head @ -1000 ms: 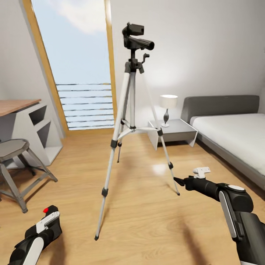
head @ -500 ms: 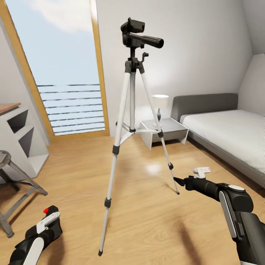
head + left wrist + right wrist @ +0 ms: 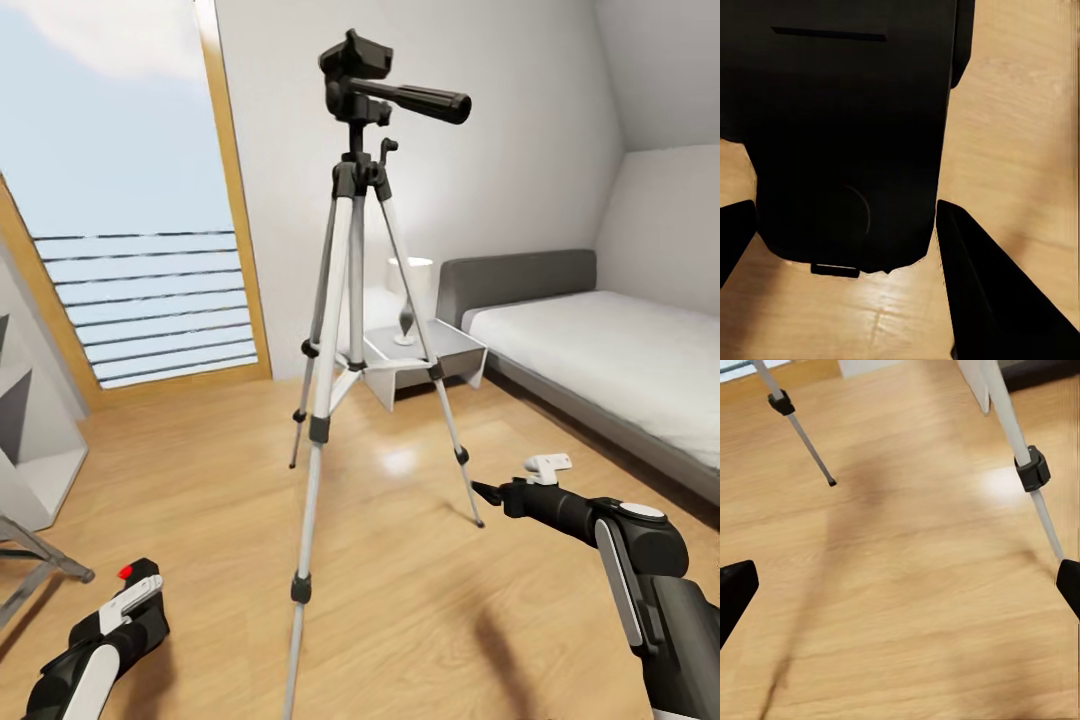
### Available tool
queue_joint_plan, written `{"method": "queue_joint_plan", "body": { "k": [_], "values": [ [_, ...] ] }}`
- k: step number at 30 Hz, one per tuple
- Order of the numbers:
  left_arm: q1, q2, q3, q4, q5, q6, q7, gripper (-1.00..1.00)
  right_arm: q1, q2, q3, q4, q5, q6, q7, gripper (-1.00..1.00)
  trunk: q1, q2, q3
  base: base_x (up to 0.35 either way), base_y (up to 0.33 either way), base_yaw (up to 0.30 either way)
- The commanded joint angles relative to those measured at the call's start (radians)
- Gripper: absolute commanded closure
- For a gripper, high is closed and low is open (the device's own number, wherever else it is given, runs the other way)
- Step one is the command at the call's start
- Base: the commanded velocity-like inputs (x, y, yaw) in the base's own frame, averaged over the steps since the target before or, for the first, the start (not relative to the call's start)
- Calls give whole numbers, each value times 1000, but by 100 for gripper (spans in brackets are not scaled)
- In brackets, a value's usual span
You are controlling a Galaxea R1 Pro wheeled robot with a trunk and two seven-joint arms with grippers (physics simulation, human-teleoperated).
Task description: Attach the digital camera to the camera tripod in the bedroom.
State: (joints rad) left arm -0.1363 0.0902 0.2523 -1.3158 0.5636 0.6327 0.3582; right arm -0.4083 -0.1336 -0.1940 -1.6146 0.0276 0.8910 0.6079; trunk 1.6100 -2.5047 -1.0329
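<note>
Bedroom floor, camera tripod, left gripper seemingly clasping digital camera.

left arm: low at the near left corner of the head view, forearm black with a white stripe, pointing forward and a little up.
left tool: closed around the digital camera; in the left wrist view the black body sits between the two dark fingers, touching them, with the wood floor behind it. a small red button shows on top of the tool in the head view.
right arm: comes in from the near right side, elbow bent, black forearm with a grey-white joint cover, reaching forward and to the left.
right tool: holds nothing; in the right wrist view its two black fingertips stand far apart.
</note>
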Motion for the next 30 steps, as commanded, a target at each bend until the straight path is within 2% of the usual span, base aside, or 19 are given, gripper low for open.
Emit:
{"method": "queue_joint_plan", "body": {
  "k": [1, 7, 20, 24, 30],
  "values": [
    [0, 0, 1, -2, 7, 4, 7, 100, -1, 0, -1, -1, 3, 6, 6, -100, 0, 0, -1, 68, 132, -205],
    [0, -5, 3, -7, 5, 7, 14, 100, -1, 0, -1, -1, 3, 6, 6, -100, -2, 1, 18, 29, 55, -86],
    [0, 0, 8, -9, 5, 8, 11, 100, -1, -1, -4, -1, 3, 6, 6, -100, -8, 4, 69, 3, 6, -65],
    [0, 0, 29, -9, 6, 9, 8, 100, -1, -2, -4, -1, 3, 6, 6, -100, -10, 5, 84, 0, 1, -85],
    [0, 0, 61, -10, 9, 10, 6, 100, -1, -2, -4, -1, 3, 6, 7, -100, -33, 46, 103, 0, 0, -35]
  ]
}}
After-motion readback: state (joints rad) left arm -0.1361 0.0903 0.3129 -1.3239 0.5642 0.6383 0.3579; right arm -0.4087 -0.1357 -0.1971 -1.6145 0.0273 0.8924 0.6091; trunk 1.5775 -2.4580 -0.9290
